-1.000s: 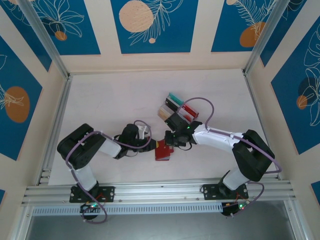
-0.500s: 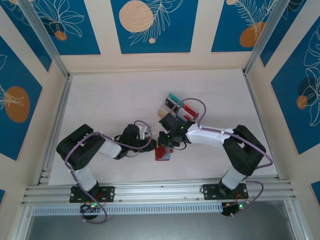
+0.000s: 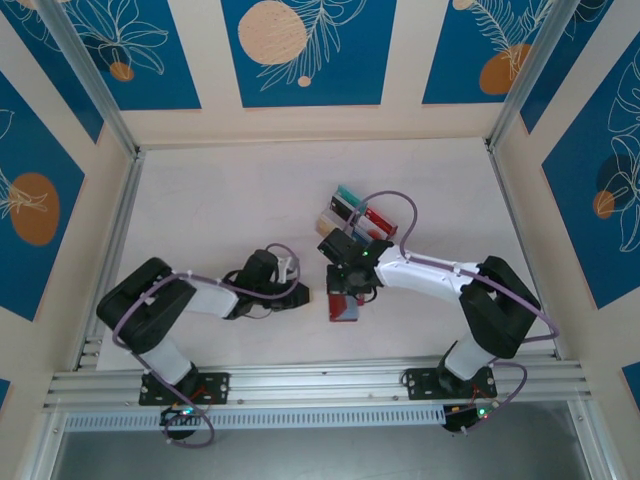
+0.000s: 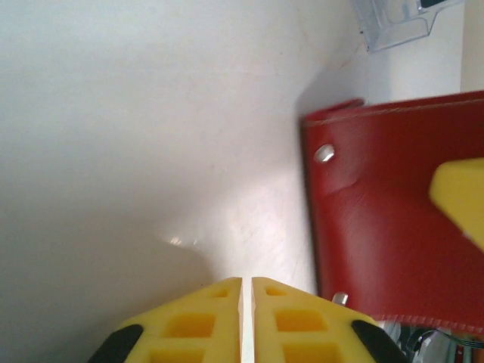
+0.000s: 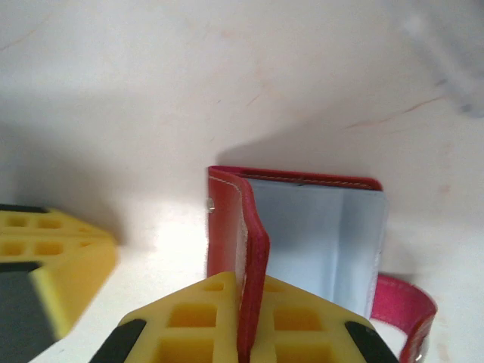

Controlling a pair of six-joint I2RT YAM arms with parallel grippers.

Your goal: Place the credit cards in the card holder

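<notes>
The red card holder (image 3: 344,308) lies on the table between the two arms. In the right wrist view the card holder (image 5: 318,227) is spread open, showing a pale blue lining, with one red flap standing up on edge. My right gripper (image 5: 253,283) is shut on that flap. My left gripper (image 4: 246,281) sits just left of the card holder (image 4: 386,204), fingers almost touching with nothing between them. From above, the left gripper (image 3: 303,295) is a short gap away from it and the right gripper (image 3: 345,292) is over it. The credit cards (image 3: 350,212) stand behind the card holder in mixed colours.
A clear plastic slotted rack (image 4: 393,23) holds the cards behind the card holder. The white tabletop (image 3: 220,200) stretches far and left. Metal frame rails (image 3: 120,220) border the table, and patterned walls enclose it.
The card holder has shifted slightly right with the right gripper on it. The left gripper has let go of it and drawn back left.
</notes>
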